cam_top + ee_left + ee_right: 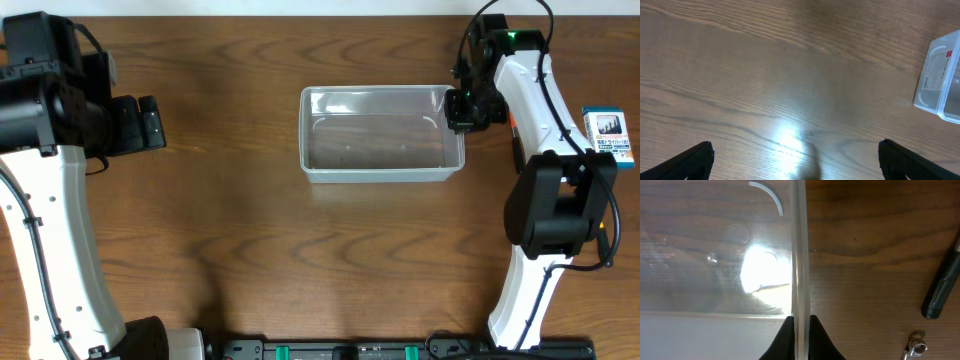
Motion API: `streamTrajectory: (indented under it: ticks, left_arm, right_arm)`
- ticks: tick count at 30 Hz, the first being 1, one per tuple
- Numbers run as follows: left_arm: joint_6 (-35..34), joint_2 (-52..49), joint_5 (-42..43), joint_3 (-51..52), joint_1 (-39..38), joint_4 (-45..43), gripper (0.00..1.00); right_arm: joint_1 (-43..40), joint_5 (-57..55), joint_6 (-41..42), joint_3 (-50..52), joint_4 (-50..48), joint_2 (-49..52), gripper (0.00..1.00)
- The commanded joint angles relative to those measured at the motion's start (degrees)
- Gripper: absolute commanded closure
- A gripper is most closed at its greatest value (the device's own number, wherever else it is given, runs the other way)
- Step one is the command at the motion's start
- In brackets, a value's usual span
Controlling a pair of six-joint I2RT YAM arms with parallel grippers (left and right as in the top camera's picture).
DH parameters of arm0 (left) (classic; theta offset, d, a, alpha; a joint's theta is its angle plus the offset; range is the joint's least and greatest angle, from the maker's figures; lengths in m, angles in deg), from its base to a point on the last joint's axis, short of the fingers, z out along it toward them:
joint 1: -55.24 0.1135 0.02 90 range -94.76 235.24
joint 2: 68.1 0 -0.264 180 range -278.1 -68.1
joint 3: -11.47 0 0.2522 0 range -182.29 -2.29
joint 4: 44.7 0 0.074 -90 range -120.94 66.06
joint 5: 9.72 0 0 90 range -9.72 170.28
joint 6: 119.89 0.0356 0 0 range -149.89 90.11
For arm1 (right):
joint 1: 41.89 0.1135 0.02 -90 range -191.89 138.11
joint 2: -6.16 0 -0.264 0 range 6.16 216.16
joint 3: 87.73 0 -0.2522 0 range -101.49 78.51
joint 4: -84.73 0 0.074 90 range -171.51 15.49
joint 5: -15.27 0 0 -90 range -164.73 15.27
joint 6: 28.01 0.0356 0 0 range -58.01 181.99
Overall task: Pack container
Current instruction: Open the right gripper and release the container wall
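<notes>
Pinching right fingers [784,342] clamp the clear plastic container [799,255] by its thin rim; left fingers [692,162] spread apart.

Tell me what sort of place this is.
Probably a robot test bench rather than a home: a wood-grain table flanked by two robot arms, left and right, with a clear container and a small box set out.
</notes>
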Motion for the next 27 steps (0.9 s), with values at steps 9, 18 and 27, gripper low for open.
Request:
streamTrajectory:
  ticks: [9,18,27]
  left_arm:
    - [-0.55,-0.24,-0.04,-1.14,0.17,0.28,0.02]
    - [-0.55,-0.24,-0.04,-1.14,0.17,0.28,0.02]
    - [-0.55,-0.24,-0.04,-1.14,0.17,0.26,0.02]
  right_arm:
    - [0.22,-0.35,-1.79,0.44,-0.09,0.87,0.90]
    - [0.24,-0.09,-0.02,0.33,-0.09,0.85,0.66]
    - [0.26,-0.11,-0.04,-3.80,2.45,0.00,0.57]
